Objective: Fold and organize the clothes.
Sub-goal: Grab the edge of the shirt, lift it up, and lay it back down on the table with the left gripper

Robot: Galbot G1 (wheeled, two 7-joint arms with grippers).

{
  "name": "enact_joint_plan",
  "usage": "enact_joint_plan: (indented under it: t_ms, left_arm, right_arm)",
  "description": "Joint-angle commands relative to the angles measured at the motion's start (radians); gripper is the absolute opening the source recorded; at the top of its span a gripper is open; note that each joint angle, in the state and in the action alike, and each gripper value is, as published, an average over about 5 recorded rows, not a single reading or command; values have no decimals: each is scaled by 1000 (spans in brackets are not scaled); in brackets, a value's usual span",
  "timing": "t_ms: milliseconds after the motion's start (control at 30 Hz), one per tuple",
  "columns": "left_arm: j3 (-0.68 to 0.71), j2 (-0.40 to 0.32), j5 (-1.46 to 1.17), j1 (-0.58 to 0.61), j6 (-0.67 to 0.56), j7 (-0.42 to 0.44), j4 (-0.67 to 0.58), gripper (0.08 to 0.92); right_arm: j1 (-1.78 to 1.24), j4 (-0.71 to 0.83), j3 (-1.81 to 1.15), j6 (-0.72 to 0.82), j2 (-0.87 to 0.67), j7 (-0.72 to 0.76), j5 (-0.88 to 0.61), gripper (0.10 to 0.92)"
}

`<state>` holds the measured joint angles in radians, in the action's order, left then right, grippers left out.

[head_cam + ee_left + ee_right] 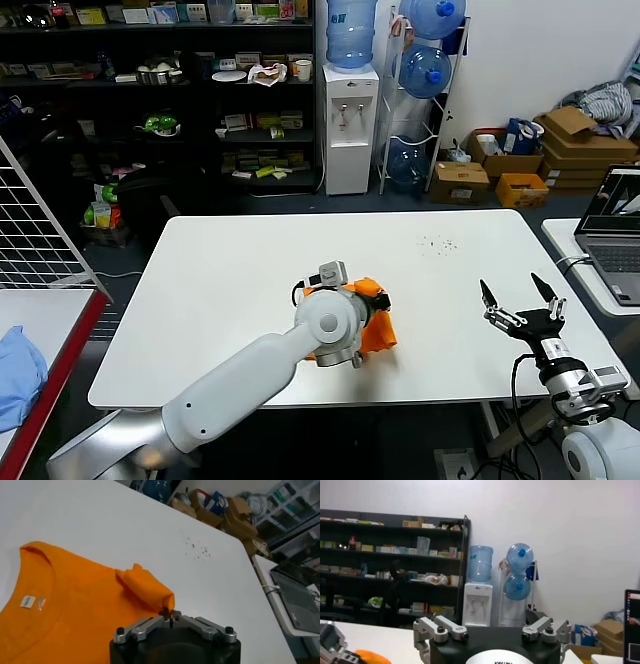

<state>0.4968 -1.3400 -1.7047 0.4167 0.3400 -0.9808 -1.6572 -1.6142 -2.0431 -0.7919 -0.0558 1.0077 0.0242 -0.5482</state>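
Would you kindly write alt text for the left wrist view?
The left pincer is shut on a raised fold of a bright orange soft-fabric T-shirt lying on a white table. The shirt's round neck and small label face up.

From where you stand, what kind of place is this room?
Probably an office or lab storeroom: dark shelves full of small goods, a water dispenser beside a rack of spare water bottles, and stacked cardboard boxes behind the white table.
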Motion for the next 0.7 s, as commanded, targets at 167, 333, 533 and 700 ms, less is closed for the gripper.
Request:
enact_joint_plan:
  t_ms: [167,333,533,700]
  left_arm:
    - [36,-106,77,-28,-7,16,129,93]
    - [34,-111,85,-31,-12,16,132,93]
    - [37,-113,87,-37,-12,22,135,93]
    - [42,-106,94,-31,-11,28,111,93]
  right_arm:
    - [-7,-21,1,1,16,-3,8,921]
    - [-11,-26,2,2,21,-4,11,921]
    - [-22,-29,1,-1,25,-1,16,921]
    - [-24,-33,3,0,27,0,17,921]
